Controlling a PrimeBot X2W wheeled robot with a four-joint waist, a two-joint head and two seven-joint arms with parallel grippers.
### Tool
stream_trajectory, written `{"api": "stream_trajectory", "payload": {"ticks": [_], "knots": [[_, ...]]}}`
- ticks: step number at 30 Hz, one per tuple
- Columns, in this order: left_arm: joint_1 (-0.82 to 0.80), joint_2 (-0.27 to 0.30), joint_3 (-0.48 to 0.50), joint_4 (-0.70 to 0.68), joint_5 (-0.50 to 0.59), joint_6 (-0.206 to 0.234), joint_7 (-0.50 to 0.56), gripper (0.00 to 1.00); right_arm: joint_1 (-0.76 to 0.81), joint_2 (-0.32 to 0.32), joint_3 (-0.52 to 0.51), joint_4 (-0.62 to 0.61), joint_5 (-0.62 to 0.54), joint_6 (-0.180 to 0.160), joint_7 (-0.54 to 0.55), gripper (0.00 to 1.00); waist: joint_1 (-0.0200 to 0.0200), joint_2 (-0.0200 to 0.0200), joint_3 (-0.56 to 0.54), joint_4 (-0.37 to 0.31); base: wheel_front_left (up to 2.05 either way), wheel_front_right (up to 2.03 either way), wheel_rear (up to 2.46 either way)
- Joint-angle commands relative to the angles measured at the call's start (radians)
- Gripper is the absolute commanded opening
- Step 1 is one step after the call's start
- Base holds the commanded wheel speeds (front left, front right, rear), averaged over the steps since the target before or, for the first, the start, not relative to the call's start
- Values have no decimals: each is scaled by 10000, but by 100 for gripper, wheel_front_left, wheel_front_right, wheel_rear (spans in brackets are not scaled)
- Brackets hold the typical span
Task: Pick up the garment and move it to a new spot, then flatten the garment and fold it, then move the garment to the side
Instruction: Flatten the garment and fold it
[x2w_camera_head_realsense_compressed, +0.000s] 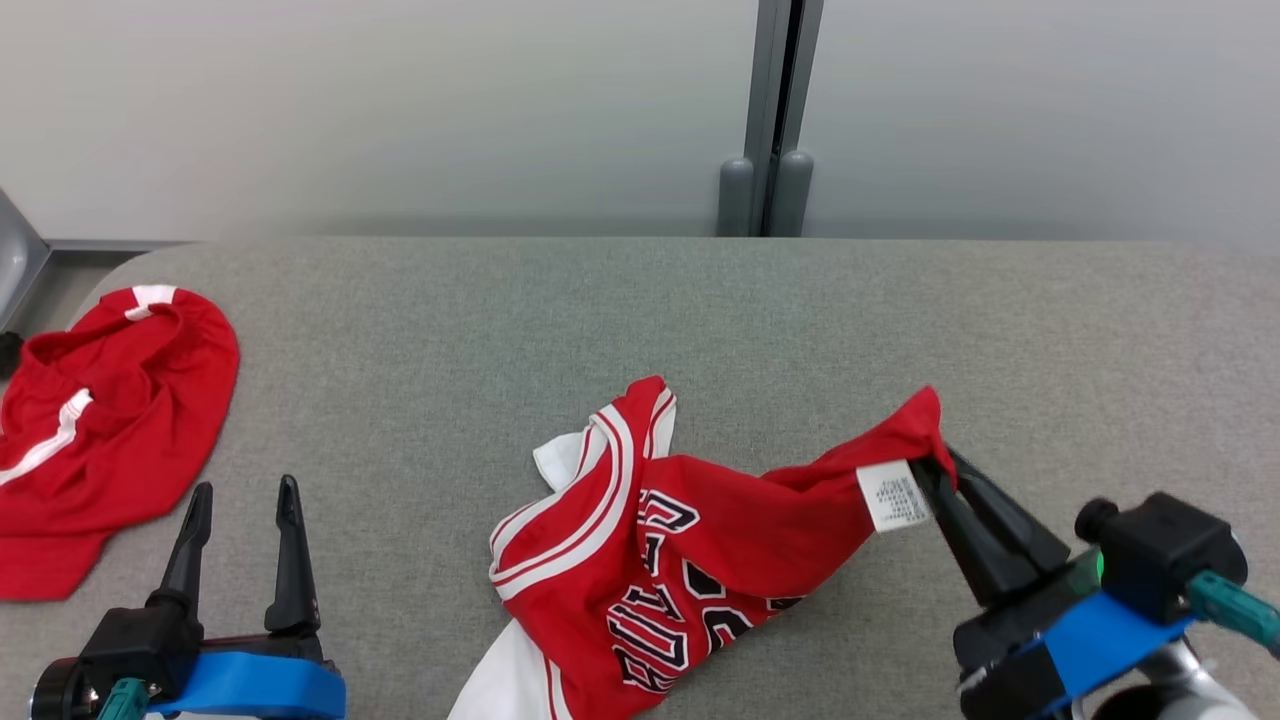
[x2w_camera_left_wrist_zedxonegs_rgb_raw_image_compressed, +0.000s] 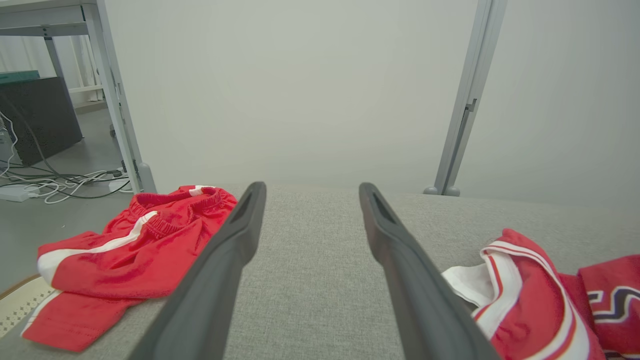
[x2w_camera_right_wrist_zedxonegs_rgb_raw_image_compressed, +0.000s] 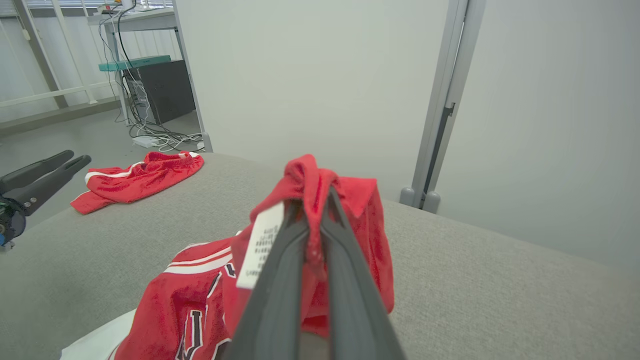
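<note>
Head view: the jersey (x2w_camera_head_realsense_compressed: 640, 540) lies crumpled at the table's (x2w_camera_head_realsense_compressed: 420, 330) near middle, red with white trim and dark lettering. Its right corner, by a white label (x2w_camera_head_realsense_compressed: 893, 495), is lifted and pinched in the clenched right gripper (x2w_camera_head_realsense_compressed: 935, 465). The left gripper (x2w_camera_head_realsense_compressed: 246, 487) stands released, well apart from the jersey, near the shorts (x2w_camera_head_realsense_compressed: 100, 440).

Left wrist view: the fingers (x2w_camera_left_wrist_zedxonegs_rgb_raw_image_compressed: 225, 260) are spread over bare table, with the jersey (x2w_camera_left_wrist_zedxonegs_rgb_raw_image_compressed: 525, 300) just beside the right one.

Right wrist view: the jaws clamp a bunched red fold, and the label (x2w_camera_right_wrist_zedxonegs_rgb_raw_image_compressed: 260, 245) hangs to its left.
</note>
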Motion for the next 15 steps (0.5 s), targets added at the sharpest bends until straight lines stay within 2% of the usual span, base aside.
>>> {"api": "stream_trajectory", "payload": {"ticks": [1, 5, 9, 15], "knots": [[-141, -18, 15, -54, 12, -40, -45, 100, -285, -62, -63, 163, -81, 1, -84, 0, 0, 1, 98, 55, 0, 0, 0], [-354, -80, -19, -75, 45, -49, -45, 100, -1263, -116, -38, 1604, -197, 1, -732, 0, 0, 1, 404, 191, 0, 0, 0], [-677, -155, -137, -15, 84, -76, -45, 100, -2708, -24, 238, 3641, -247, 3, -1552, 0, 0, 1, 717, 464, 0, 0, 0], [-1163, -298, -299, 101, 100, -153, -45, 100, -5332, 256, 1250, 6861, -285, 1, -2563, 0, 0, 1, 1252, 933, 0, 0, 0]]}}
